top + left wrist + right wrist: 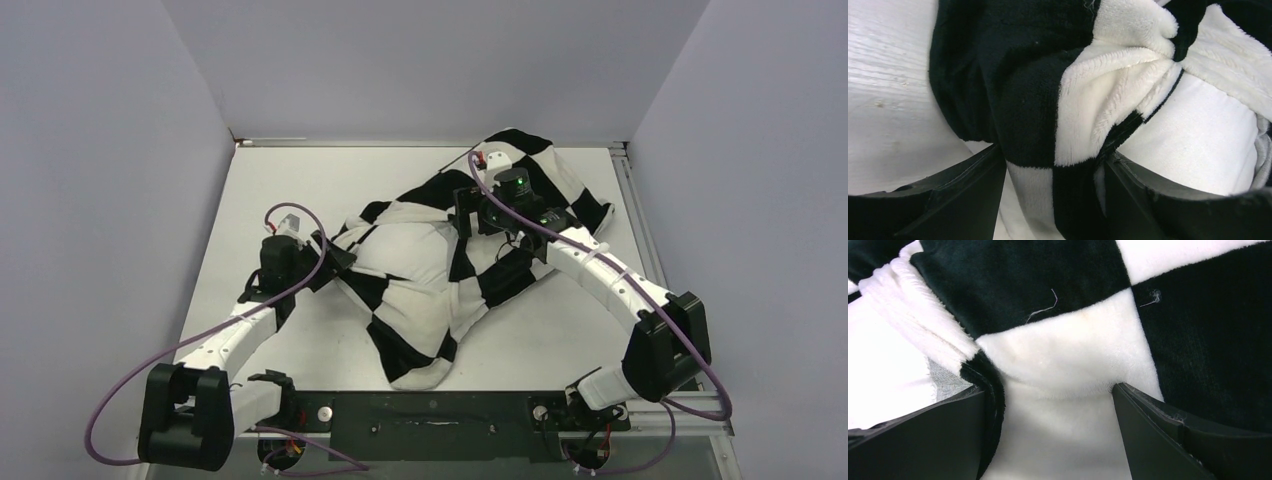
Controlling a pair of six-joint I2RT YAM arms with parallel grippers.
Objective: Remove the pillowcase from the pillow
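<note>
**Item 1, black-and-white checkerboard plush pillowcase** (pixel 395 345): crumpled over its filling on the white table (pixel 300 180). Its long axis runs diagonally, from just ahead of your arm bases to the far right.

**Item 2, plump plain white pillow** (pixel 1198 140): bare just ahead and to the right of your left gripper (pixel 1054 151), past the cover's bunched hem.

**Item 3, left gripper:** at the bundle's left flank. One fold of checkered plush fills the gap between its fingers. You cannot tell whether it is pinched firm.

**Item 4, right gripper** (pixel 1049 387): on top, toward the far end. Its jaws are spread wide over a white square, with the hem at its left finger and nothing visibly clamped.

**Note:** your left is likely nearer the opening, so the peel probably turns on drawing that hem along the long axis.
</note>
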